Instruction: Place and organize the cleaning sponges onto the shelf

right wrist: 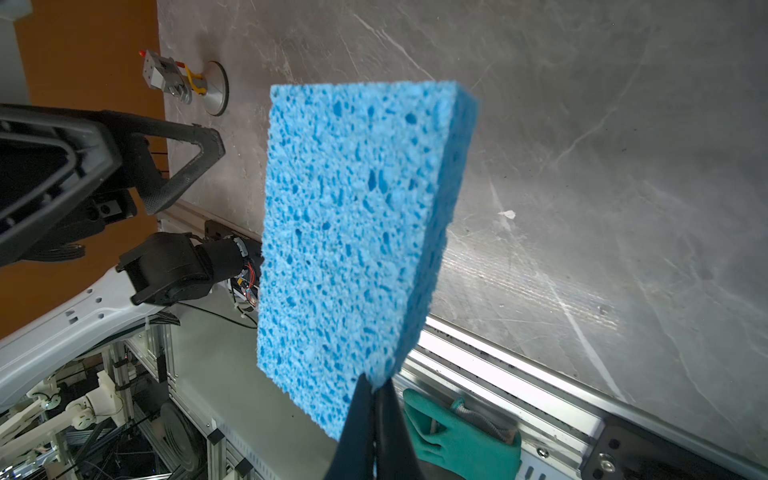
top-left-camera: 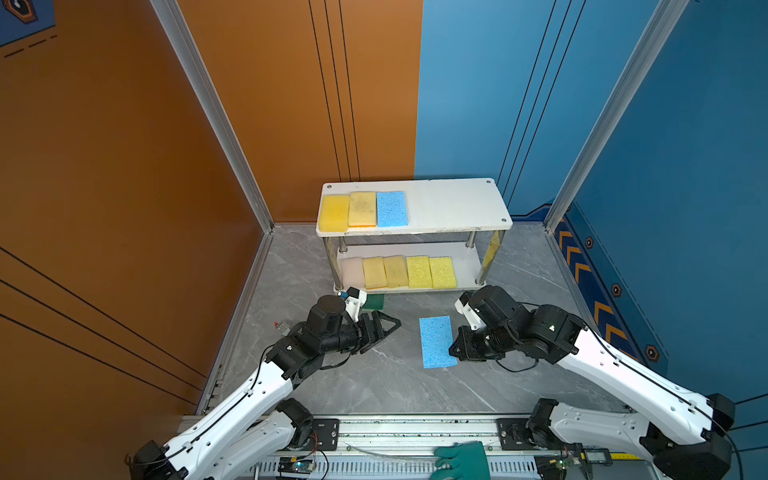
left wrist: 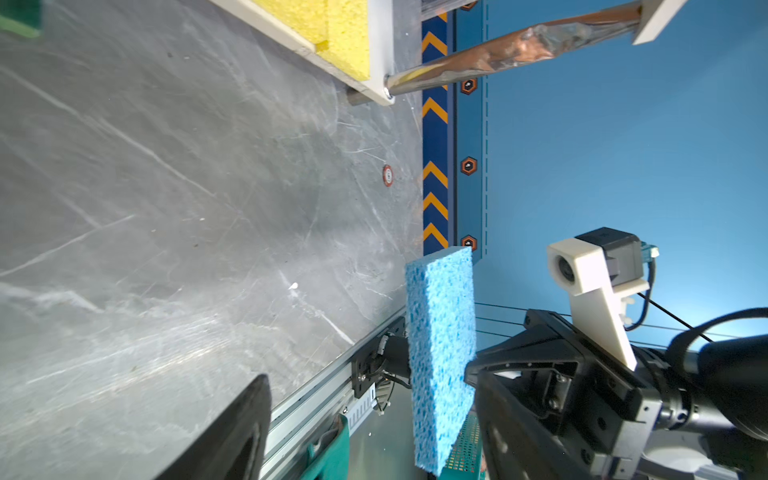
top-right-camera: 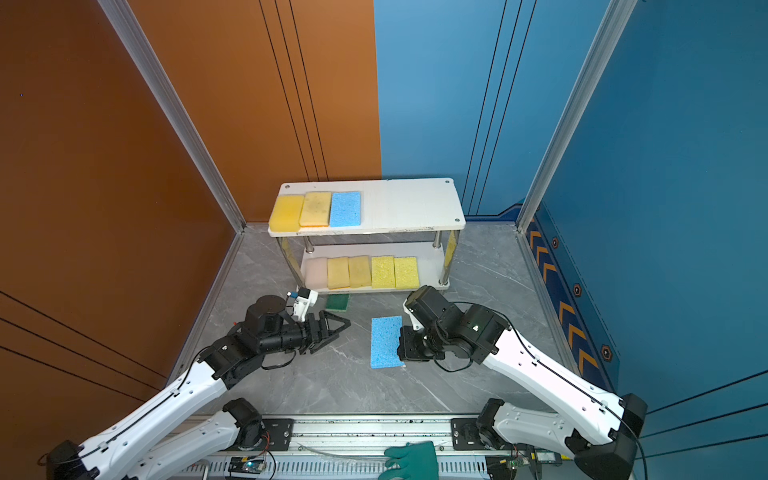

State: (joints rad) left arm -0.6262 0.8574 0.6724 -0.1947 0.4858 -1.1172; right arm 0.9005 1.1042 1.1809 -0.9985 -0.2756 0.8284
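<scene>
You get no legible text here. Red round sticker [left wrist: 387, 175] on floor [left wrist: 166, 216]: print too small. Hex badges [left wrist: 468, 166] on wall trim: icons only. Display [top-left-camera: 596, 456] by front rail: blurred.

Six yellow sponges [top-left-camera: 333, 213], two blue sponges [top-left-camera: 391, 209], one pink sponge [top-left-camera: 352, 272], one green sponge [top-left-camera: 376, 302], one shelf [top-left-camera: 457, 203]

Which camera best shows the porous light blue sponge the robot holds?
Right wrist view: the blue sponge fills it, right gripper pinching its edge. Left wrist shows it nearly edge-on; both top views, small.
</scene>
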